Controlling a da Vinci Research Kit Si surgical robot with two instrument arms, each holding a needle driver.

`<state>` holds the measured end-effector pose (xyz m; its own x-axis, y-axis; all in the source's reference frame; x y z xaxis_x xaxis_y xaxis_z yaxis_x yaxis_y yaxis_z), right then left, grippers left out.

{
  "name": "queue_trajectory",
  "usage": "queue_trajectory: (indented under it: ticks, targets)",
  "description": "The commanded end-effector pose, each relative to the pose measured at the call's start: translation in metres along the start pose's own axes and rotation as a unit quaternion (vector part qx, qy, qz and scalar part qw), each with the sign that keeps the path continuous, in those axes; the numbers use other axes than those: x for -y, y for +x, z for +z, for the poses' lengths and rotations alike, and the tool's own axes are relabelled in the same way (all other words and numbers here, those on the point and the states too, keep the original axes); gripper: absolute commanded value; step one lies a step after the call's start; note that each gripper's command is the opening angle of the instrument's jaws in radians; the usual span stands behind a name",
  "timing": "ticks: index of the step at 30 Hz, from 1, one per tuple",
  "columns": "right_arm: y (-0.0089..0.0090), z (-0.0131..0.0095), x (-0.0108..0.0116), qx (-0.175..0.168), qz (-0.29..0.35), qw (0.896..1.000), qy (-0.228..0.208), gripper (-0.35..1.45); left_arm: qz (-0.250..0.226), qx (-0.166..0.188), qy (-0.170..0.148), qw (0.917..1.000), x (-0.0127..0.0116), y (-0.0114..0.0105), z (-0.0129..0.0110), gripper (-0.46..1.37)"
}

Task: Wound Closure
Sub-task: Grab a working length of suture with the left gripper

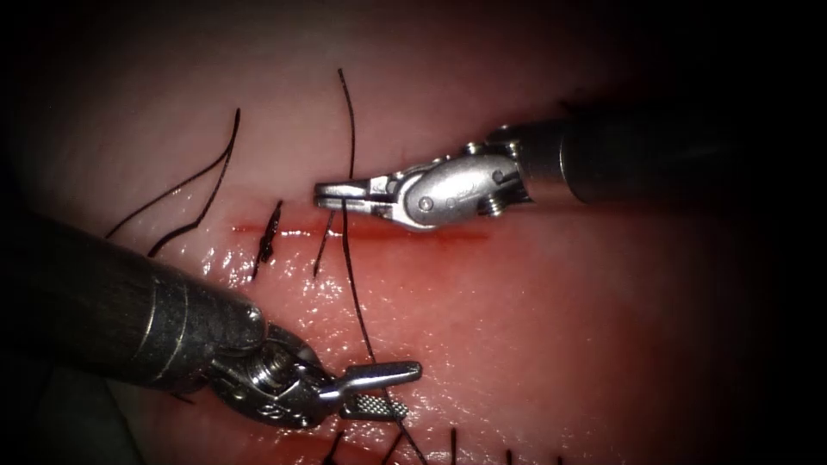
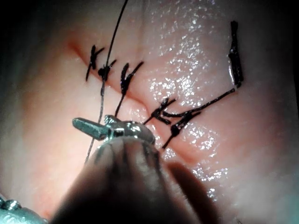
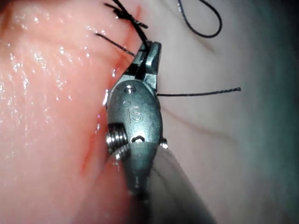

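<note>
The thread [image 1: 351, 258] runs down across the cut [image 1: 362, 231] in the tissue [image 1: 560, 327], from the right pincer [image 1: 332, 195] to the left pincer [image 1: 392, 389]. The right one is pinched on the thread just above the cut, probably to keep that strand taut. The left one's spread apart below the cut with the thread passing between its jaws, holding nothing. A finished stitch knot [image 1: 269, 234] sits to the left. Can't spot the needle.

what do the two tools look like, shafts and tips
Both arms have dark, rounded metal shafts ending in shiny silver wristed tips with visible pivot screws. The left tool has short fingers with cross-hatched gripping faces. The right tool has a smooth oval silver housing stamped "IS".
</note>
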<state>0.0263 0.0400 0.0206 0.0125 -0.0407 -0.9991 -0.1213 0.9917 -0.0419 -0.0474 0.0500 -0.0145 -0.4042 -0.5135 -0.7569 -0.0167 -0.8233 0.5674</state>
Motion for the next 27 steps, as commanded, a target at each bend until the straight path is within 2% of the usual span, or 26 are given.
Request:
queue_trajectory:
  ticks: [1,10,19,27]
  targets:
    - [0.0,0.0,0.0,0.001,0.0,1.0,-0.003,-0.35,0.0,0.001,-0.002,1.0,0.0,0.0001,0.0,0.26]
    - [-0.0023,-0.0003,-0.0003,0.018,0.004,1.0,-0.007,-0.35,0.015,0.006,0.002,0.9999,-0.0015,0.0013,0.0001,0.29]
    - [-0.0022,-0.0002,-0.0002,0.02,0.004,1.0,-0.005,-0.35,0.026,0.017,0.009,0.9995,-0.0031,0.0033,0.0018,0.5]
    - [-0.0019,-0.0002,-0.0001,0.02,0.004,1.0,-0.004,-0.35,0.044,0.026,0.013,0.9986,-0.0044,0.0051,0.0035,0.43]
